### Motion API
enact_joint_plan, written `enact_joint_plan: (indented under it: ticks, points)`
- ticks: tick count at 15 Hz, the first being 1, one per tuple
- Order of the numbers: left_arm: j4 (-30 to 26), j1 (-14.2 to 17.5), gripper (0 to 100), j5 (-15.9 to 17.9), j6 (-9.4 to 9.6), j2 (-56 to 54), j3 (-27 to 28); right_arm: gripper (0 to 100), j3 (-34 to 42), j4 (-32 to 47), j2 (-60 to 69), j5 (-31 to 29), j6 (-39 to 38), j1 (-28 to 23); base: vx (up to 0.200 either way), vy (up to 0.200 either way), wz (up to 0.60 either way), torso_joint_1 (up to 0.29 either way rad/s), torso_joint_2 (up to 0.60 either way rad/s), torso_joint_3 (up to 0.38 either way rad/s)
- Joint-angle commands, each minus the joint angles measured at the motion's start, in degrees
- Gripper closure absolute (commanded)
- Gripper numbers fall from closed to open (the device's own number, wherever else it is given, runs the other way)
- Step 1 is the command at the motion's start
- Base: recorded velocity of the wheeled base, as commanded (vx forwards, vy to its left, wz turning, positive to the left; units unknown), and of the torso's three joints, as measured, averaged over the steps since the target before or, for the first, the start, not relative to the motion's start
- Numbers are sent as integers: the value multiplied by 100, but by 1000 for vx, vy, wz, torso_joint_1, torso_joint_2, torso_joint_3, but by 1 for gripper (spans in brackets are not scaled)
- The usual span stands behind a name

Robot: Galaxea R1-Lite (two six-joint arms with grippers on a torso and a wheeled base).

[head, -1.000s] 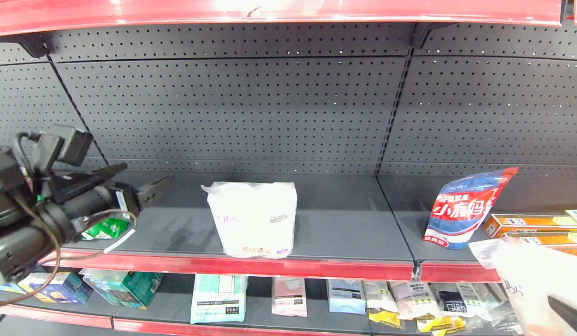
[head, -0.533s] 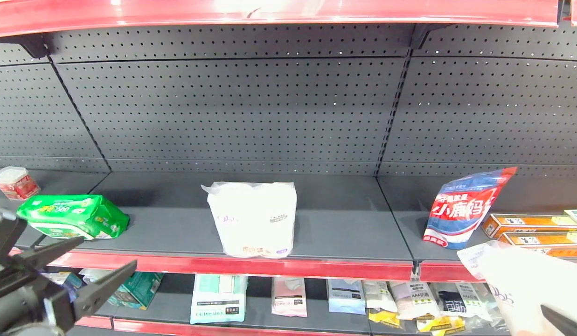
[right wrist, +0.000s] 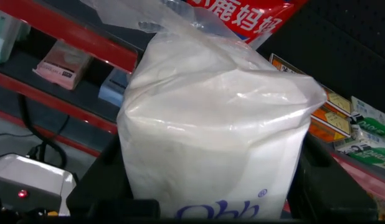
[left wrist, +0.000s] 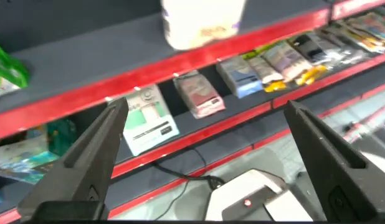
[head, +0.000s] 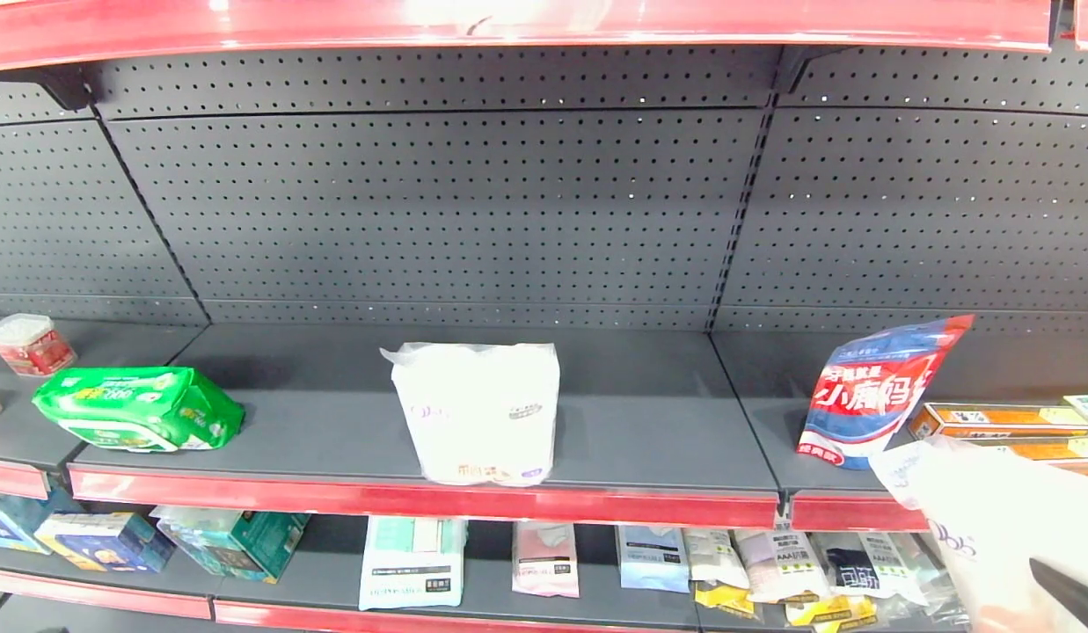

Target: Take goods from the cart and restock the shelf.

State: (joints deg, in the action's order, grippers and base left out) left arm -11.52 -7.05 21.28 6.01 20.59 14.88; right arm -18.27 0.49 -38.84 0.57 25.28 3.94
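Tissue pack (right wrist: 211, 118) apparently sits clamped between right fingers (right wrist: 329, 186); left fingers (left wrist: 93, 155) spread apart.

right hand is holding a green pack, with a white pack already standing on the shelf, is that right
No. The right hand holds a white pack, not a green one; the right wrist view shows it. The green pack lies on the shelf, and another white pack does stand there.

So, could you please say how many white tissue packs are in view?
2. One white pack stands at the front of the middle shelf; the other white pack sits in the right gripper.
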Motion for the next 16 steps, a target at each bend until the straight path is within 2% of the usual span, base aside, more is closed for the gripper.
enact_joint_plan:
  ticks: [1, 2, 7, 9, 12, 14, 15, 16]
  points:
    - [-342, 19, 0, 69, -65, -1514, -715, 100, -36, -5, -18, 4, 3, 2, 0, 0, 0, 0, 0, 0]
    - [-166, 19, 0, -133, -65, -1496, -759, 100, -36, -5, -1, 4, 3, 2, 0, 0, 0, 0, 0, 0]
    - [-166, 212, 0, -274, -109, -1488, -768, 100, -89, -5, -10, 268, 3, 2, 0, 0, 0, 0, 0, 0]
    - [-158, 212, 0, -529, -232, -1488, -768, 100, -247, -14, -27, 716, 64, 11, 0, 0, 0, 0, 0, 0]
    - [-166, 265, 0, -538, -232, -1435, -759, 100, -396, -14, -98, 1129, 434, 11, 0, 0, 0, 0, 0, 0]
    - [-166, 274, 0, -538, -214, -1382, -759, 100, -581, -40, -212, 1182, 346, 2, 0, 0, 0, 0, 0, 0]
    - [-166, 274, 0, -538, -205, -1373, -759, 100, -642, -31, -221, 1191, 275, 2, 0, 0, 600, 2, -2, -2]
    - [-166, 274, 0, -546, -109, -1303, -759, 100, -678, -22, -221, 1217, 108, 2, 0, 0, 600, 7, 2, -2]
